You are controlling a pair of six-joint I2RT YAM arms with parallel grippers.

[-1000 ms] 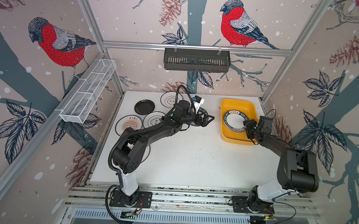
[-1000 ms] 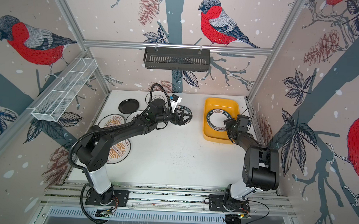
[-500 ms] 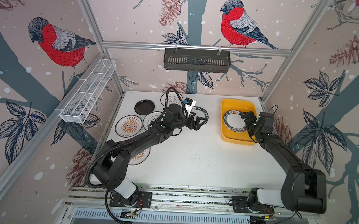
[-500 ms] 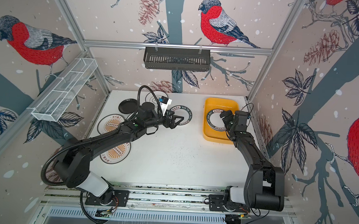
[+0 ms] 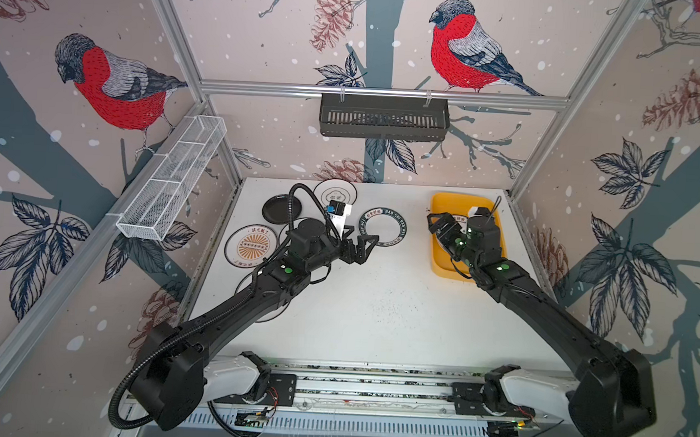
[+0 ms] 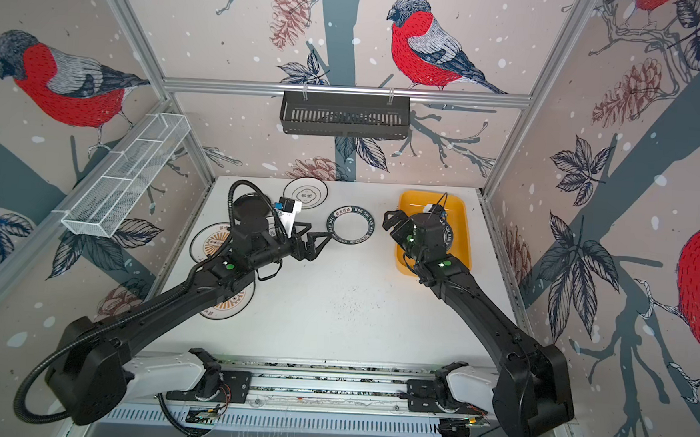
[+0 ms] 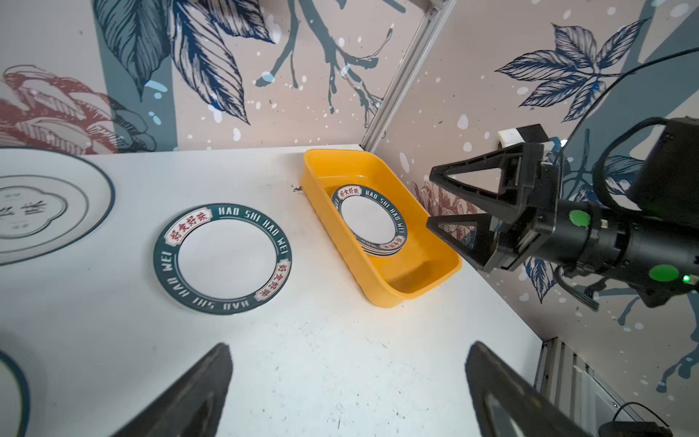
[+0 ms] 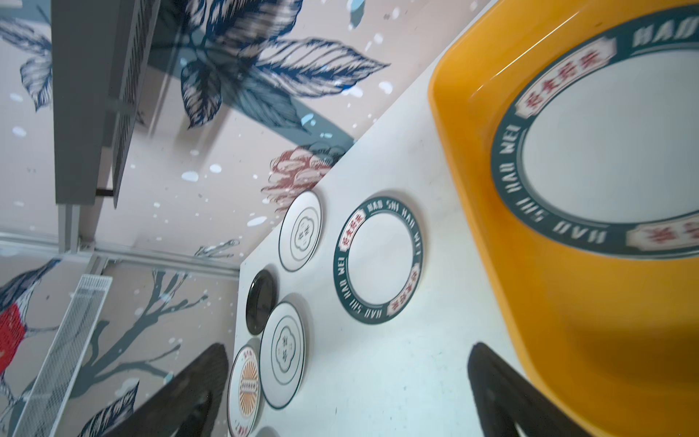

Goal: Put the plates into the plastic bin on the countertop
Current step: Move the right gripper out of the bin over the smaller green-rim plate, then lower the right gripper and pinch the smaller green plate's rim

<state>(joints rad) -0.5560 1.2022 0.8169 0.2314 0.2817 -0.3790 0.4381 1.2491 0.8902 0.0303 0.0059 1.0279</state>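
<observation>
Six loose plates (image 5: 383, 228), one stack (image 7: 372, 221) in the plastic bin (image 7: 414, 274); left tool (image 5: 363, 233) and right tool (image 7: 430, 199) spread apart.

Bullfinch wallpaper (image 5: 466, 56), black basket (image 5: 383, 117), wire rack (image 5: 171, 179)

You have bright, even, diffuse light: the white bench (image 5: 376, 312) nearly glares, and the shadows on it are soft. The left wrist view curves the bench's edge near its border. In the right wrist view the plastic bin (image 8: 567, 340) smears with blur, and the right end effector (image 8: 348, 346) looks soft and out of focus.
</observation>
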